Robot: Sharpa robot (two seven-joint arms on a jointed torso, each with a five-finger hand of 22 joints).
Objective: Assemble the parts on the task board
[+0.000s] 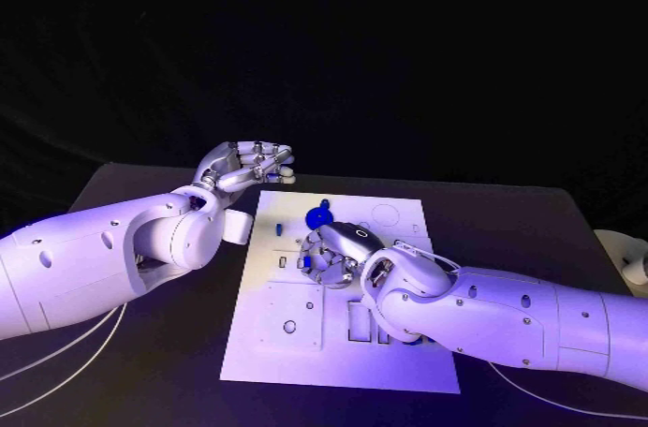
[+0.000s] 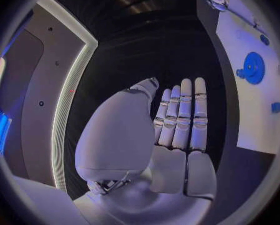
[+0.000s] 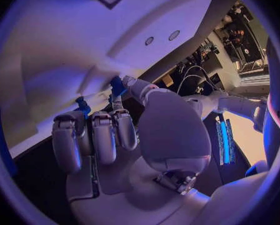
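The white task board point(image 1: 345, 352) lies in the middle of the black table. My right hand point(image 1: 338, 251) hovers low over the board's middle with its fingers curled. In the right wrist view it pinches a small blue part point(image 3: 118, 85) between thumb and fingertip, close to the board's surface point(image 3: 65, 45), and a second blue peg point(image 3: 82, 105) stands just beside the fingers. A blue gear point(image 1: 318, 215) sits on the board beyond that hand, also visible as the blue gear point(image 2: 253, 68) beside a small blue piece point(image 2: 277, 106). My left hand point(image 1: 251, 165) is off the board's far left corner, fingers straight, holding nothing.
The board carries several recesses and slots near its front point(image 1: 358, 322) and a round outline at its far right point(image 1: 387, 214). A pale object point(image 1: 624, 251) sits at the table's right edge. Bare black table point(image 1: 513, 230) surrounds the board.
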